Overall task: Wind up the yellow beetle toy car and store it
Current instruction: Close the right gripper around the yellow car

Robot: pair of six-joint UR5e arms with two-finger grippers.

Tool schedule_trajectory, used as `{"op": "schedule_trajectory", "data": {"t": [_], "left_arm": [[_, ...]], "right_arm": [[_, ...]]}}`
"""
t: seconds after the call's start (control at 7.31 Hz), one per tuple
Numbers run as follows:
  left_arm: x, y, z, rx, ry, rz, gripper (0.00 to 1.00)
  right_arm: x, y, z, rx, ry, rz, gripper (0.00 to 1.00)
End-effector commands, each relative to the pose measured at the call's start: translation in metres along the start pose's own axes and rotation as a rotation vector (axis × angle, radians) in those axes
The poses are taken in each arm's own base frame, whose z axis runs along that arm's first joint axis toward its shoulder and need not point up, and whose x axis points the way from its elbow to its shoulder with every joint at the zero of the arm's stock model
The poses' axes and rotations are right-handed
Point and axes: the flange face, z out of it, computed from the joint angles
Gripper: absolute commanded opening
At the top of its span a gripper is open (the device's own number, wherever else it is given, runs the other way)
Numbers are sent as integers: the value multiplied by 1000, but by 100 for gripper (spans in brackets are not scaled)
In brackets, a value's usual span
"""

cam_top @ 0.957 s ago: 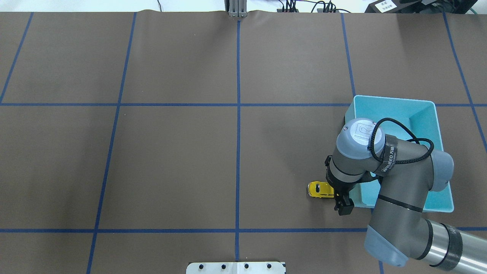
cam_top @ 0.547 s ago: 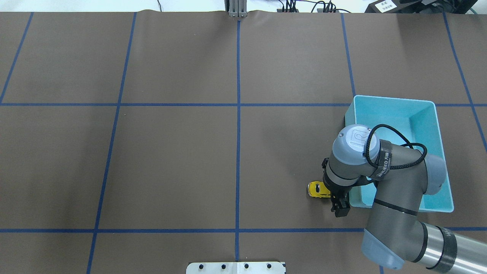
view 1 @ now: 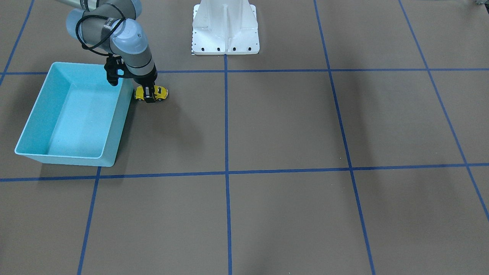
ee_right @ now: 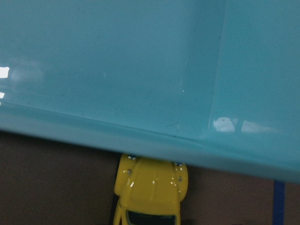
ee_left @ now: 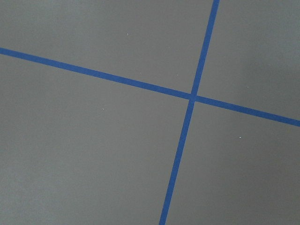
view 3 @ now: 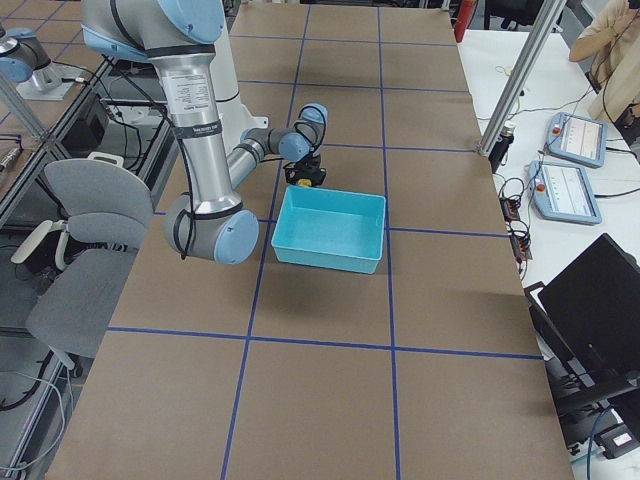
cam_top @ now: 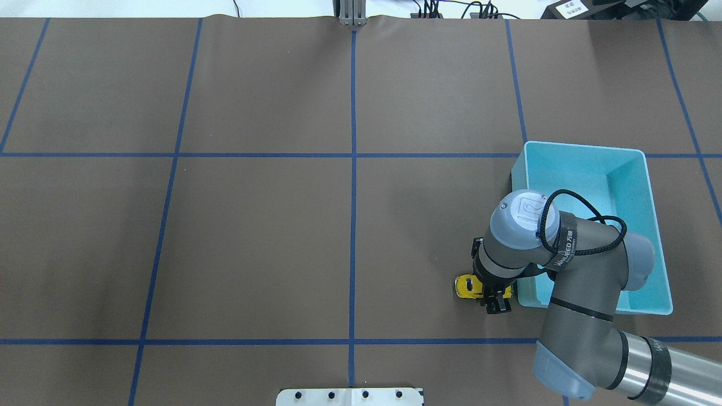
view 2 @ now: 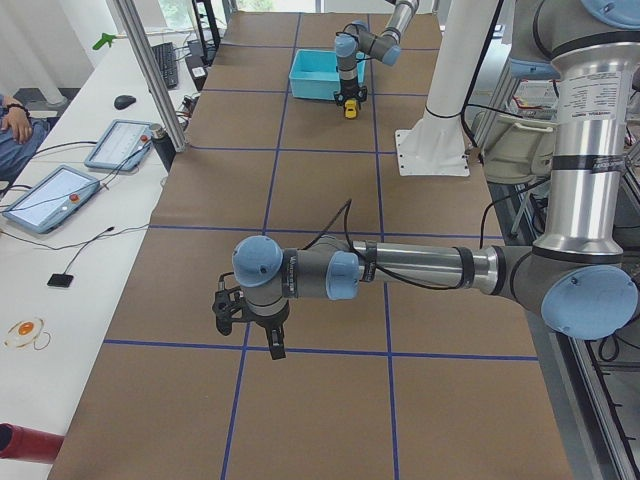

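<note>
Yellow toy car (view 1: 161, 93) sits on the surface (view 1: 290, 122) just beside the blue bin (view 1: 68, 159). The right gripper (view 1: 149, 98) straddles it; I cannot tell whether it is clamped.

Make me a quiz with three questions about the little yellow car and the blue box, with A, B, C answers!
1. Where is the yellow car?
A) on the table, right beside the bin
B) inside the bin
C) high up in the air

2. What colour is the bin?
A) red
B) light blue
C) green

3. What is inside the bin?
A) the car
B) three balls
C) nothing

Answers:
1 A: the car sits on the brown table just outside the bin's wall.
2 B: the bin's walls and floor are all light blue.
3 C: the bin's whole floor shows bare.
</note>
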Motion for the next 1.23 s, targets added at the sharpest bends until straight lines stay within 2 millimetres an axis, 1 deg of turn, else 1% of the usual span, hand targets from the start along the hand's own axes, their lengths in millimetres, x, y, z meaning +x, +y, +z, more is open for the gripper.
{"op": "schedule_trajectory", "data": {"t": [0.0,0.14,0.27,0.41,0.55,0.68,0.82,0.96,1.09], "left_arm": [[1,0,-1,1,0,1,100],[1,0,-1,0,0,0,100],[3,0,-2,1,0,1,100],[4,0,-4,3,1,3,100],[4,0,-4,2,0,2,100],[3,1,-3,1,0,1,100],[4,1,-4,3,1,1,100],[6,1,-6,6,1,5,100],[6,2,-5,4,4,3,100]], "right_arm": [[0,4,-2,-11,1,-11,0],[1,6,-5,-19,0,-14,0],[0,18,-15,-43,-1,-24,0],[-1,22,-20,-53,-6,-26,0],[-1,22,-23,-55,-9,-26,0],[-4,20,-31,-65,-9,-21,0],[-13,11,-55,-97,5,0,0],[-27,8,-76,-119,16,-8,0],[-39,-2,-84,-102,7,-71,0]]}}
